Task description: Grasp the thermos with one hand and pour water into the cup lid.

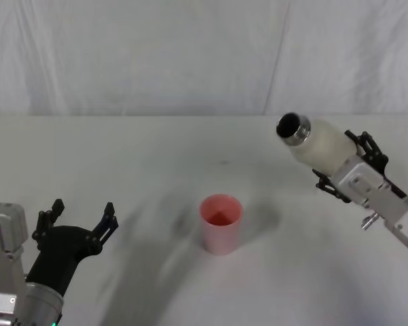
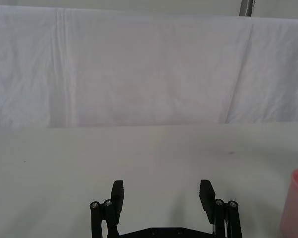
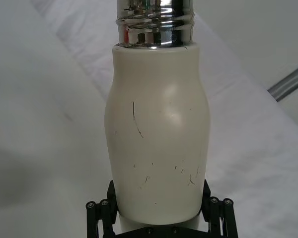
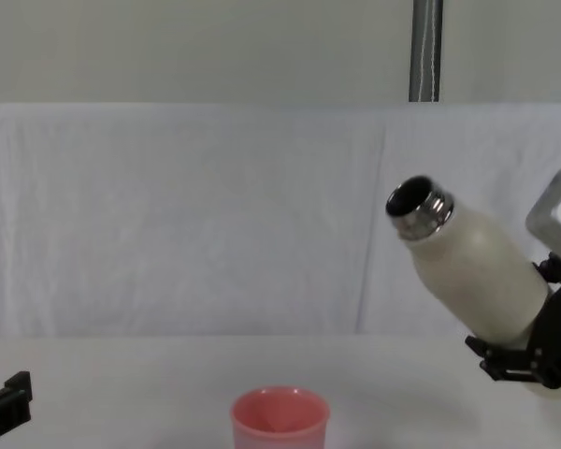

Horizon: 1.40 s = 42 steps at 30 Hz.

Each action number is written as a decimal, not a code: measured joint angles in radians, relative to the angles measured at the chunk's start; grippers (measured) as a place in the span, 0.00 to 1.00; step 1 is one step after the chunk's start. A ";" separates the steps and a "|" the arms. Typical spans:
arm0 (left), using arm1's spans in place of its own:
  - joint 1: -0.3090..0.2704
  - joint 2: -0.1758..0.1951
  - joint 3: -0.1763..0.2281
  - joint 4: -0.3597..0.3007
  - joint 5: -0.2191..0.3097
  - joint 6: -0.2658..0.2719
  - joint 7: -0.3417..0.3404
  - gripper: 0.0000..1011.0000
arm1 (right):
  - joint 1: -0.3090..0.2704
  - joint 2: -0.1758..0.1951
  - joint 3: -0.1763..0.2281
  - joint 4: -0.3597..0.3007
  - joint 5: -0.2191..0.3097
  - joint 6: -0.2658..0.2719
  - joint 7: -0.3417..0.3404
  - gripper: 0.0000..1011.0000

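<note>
Right claw (image 1: 341, 165) pinching the thermos (image 1: 316, 144) aloft, tilted with its mouth toward the pink cup lid (image 1: 221, 223) on the counter (image 1: 156, 156), left claw (image 1: 80, 221) spread, idle.

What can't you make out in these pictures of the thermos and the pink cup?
- Thermos base: covered by the right gripper in the right wrist view, by the arm in the head view, and by the right gripper in the chest view.
- Water level: the thermos mouth is dark in head and chest views.
- Cup lid: lower part cut by the bottom edge in the chest view, mostly cut off in the left wrist view.
- Left gripper: open, apart from the cup.
</note>
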 joint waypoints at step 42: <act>0.000 0.000 0.000 0.000 0.000 0.000 0.000 0.99 | 0.031 0.035 -0.074 0.043 -0.311 -0.040 -0.101 0.95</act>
